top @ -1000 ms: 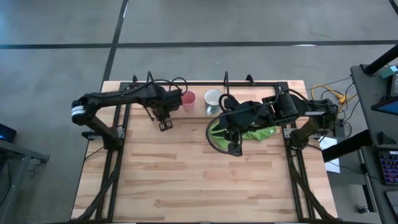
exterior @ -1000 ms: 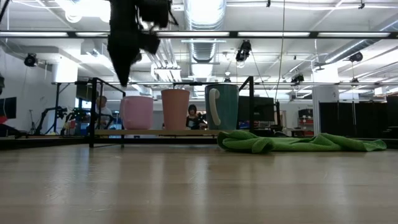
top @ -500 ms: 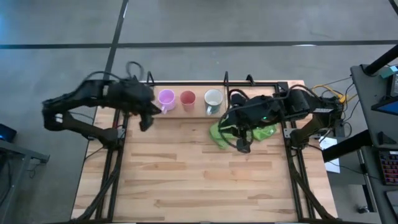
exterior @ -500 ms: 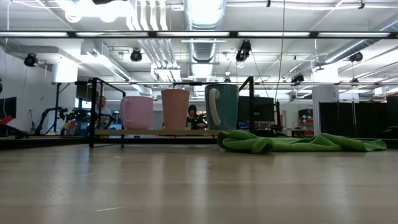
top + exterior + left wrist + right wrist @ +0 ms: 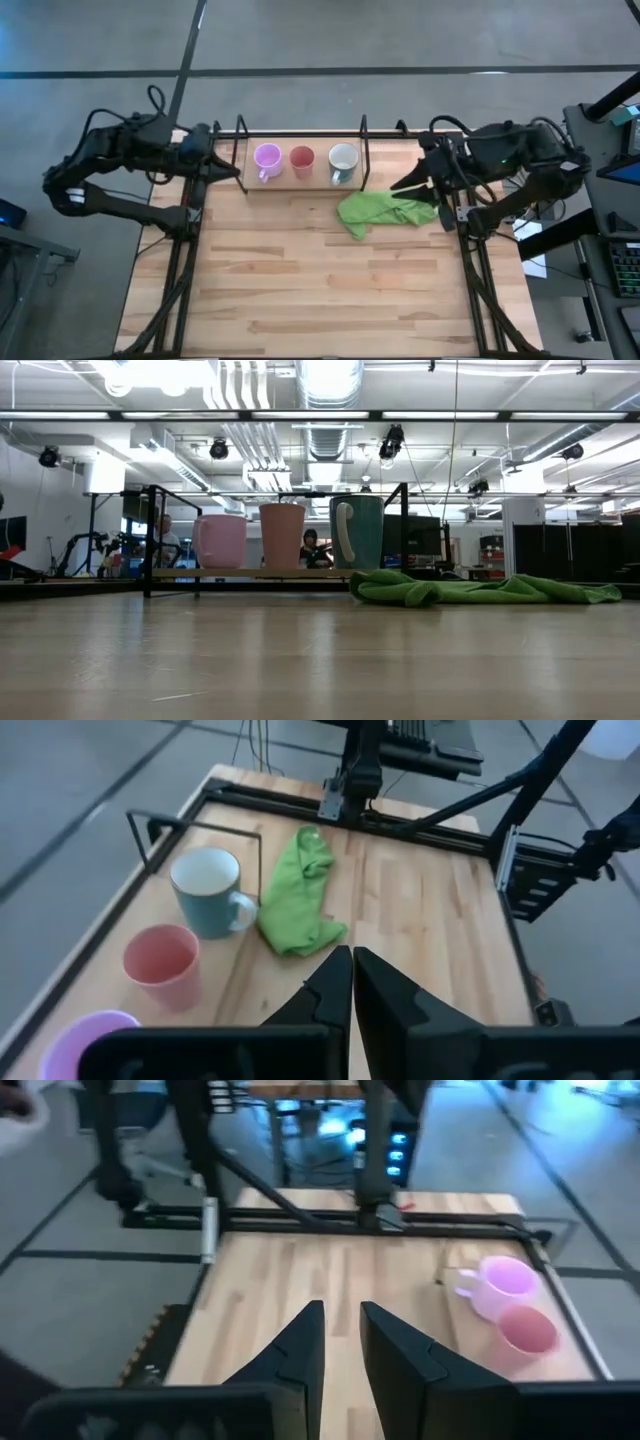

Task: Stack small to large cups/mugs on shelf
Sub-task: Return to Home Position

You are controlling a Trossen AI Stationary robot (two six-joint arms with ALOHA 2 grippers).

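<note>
Three cups stand in a row, bases on the shelf's light-wood board (image 5: 250, 573) at the table's far edge: a lilac mug (image 5: 267, 158), a red-pink cup (image 5: 302, 158) and a teal mug (image 5: 343, 160). Black rods (image 5: 240, 150) frame the board. They also show in the low view: the lilac mug (image 5: 220, 540), the red-pink cup (image 5: 282, 535), the teal mug (image 5: 357, 532). My left gripper (image 5: 232, 174) is shut and empty, just left of the shelf. My right gripper (image 5: 402, 186) is empty, its fingers (image 5: 305, 1342) a narrow gap apart, by the table's right edge.
A green cloth (image 5: 385, 212) lies crumpled on the tabletop in front of the shelf's right end, also in the low view (image 5: 480, 590). Black frame rails (image 5: 180, 260) run along both table sides. The near half of the wooden tabletop (image 5: 320, 290) is bare.
My left gripper has drawn back from the shelf by the lilac mug toward the table's left edge, rising out of the low view. My right gripper has drawn back from above the green cloth toward the table's right edge. The cups and cloth have stayed put.
</note>
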